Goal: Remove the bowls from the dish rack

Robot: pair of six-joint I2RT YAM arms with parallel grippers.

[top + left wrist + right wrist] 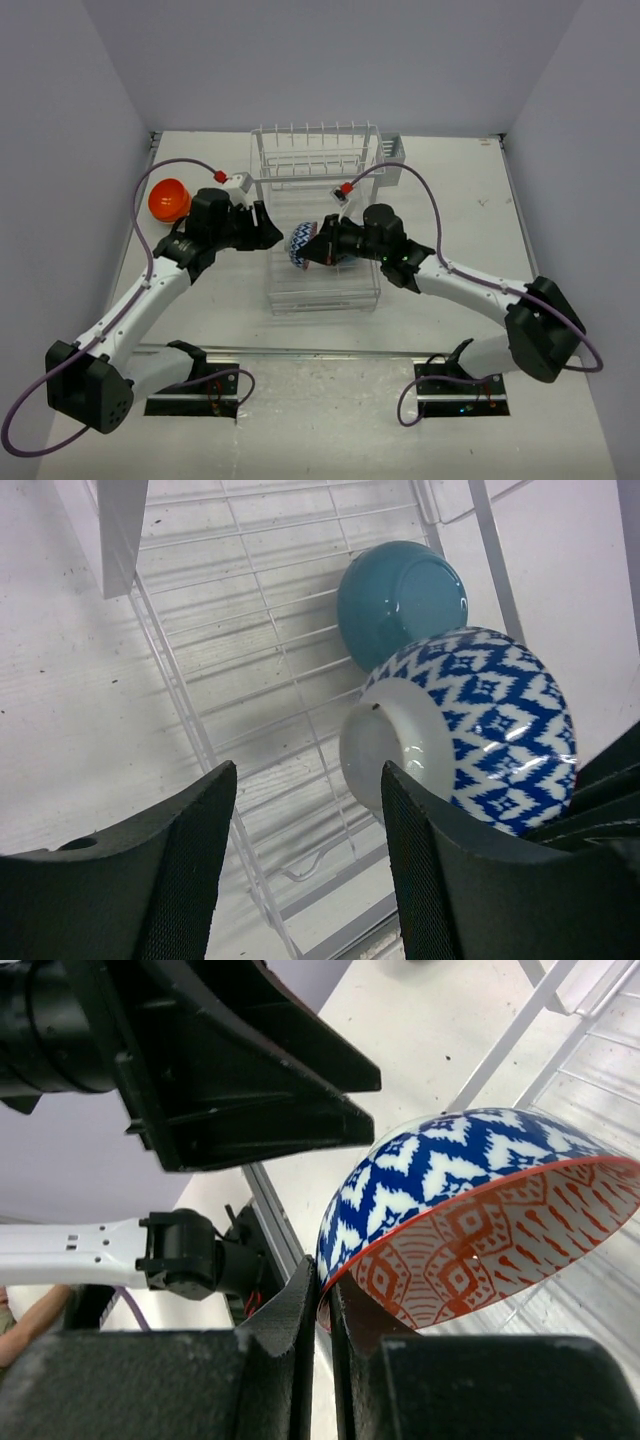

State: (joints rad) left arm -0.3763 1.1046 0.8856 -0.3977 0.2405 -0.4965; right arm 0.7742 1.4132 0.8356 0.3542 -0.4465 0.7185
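The blue-and-white bowl (303, 245) is at the centre of the top view, tipped on its side over the flat wire tray of the dish rack (320, 160) and held by the right gripper (322, 248). In the right wrist view that gripper's (325, 1285) two black fingers (290, 1330) are closed almost together at lower centre, pinching the bowl's (450, 1185) thin red rim. The bowl is glossy. Its outside carries a dark blue diamond pattern on white, and its inside is white with an orange-red pattern. Its round foot is plain white.

The left gripper (270, 232) is just left of the bowl in the top view. In the left wrist view its jaws stand well apart at the bottom of the frame, with nothing between them. Its fingers (180, 880) are matt black with ribbed inner faces. One finger overlaps the bowl's (480, 730) foot, and contact cannot be told.

A teal bowl (400, 600), plain, smooth and shiny, lies upside down on the thin white wires of the rack (250, 630), at upper centre of that frame. The patterned bowl partly covers it.

A glossy orange bowl (168, 200) rests on the white table (460, 200) at the upper left of the top view, beside the rack. A grey caddy (392, 150) hangs at the rack's upper right corner.
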